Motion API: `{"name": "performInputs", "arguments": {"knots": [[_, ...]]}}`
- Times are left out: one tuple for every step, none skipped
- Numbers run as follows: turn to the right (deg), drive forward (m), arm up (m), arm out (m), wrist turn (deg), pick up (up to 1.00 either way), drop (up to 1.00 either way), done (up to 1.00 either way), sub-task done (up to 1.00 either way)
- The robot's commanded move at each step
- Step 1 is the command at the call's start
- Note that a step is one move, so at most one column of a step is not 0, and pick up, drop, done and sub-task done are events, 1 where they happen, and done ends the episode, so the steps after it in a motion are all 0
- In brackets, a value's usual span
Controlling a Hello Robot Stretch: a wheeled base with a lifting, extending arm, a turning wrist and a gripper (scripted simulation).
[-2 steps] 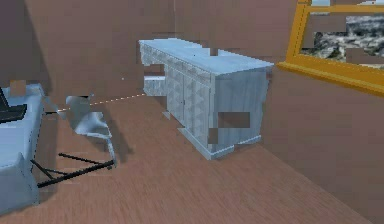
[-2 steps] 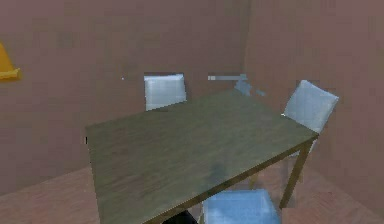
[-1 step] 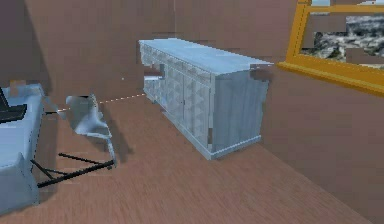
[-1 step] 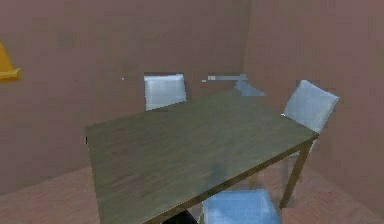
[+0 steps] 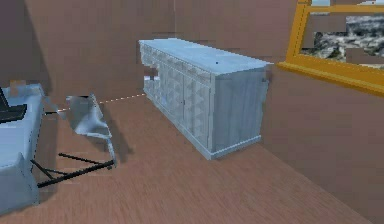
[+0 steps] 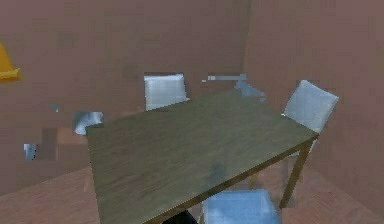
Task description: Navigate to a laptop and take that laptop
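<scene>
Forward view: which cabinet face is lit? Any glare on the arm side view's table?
Forward view: the cabinet is brightest on its top, and its end face is dimmer. Arm side view: a faint pale sheen lies on the table, toward the near chair; no hard glare.

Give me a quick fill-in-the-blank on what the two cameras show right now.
1. In the forward view, the picture on the wall has a ___ frame.
2. In the forward view, the cabinet stands to the ___ of that picture.
3. In the arm side view, the table has a chair at its ___ end.

Missing words: yellow; left; right.
</scene>
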Motion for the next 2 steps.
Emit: {"name": "performInputs", "arguments": {"knots": [[0.0, 0.0, 0.0, 0.0, 45.0, 0.0, 0.0, 0.0, 0.0], [0.0, 0.0, 0.0, 0.0, 45.0, 0.0, 0.0, 0.0, 0.0]]}}
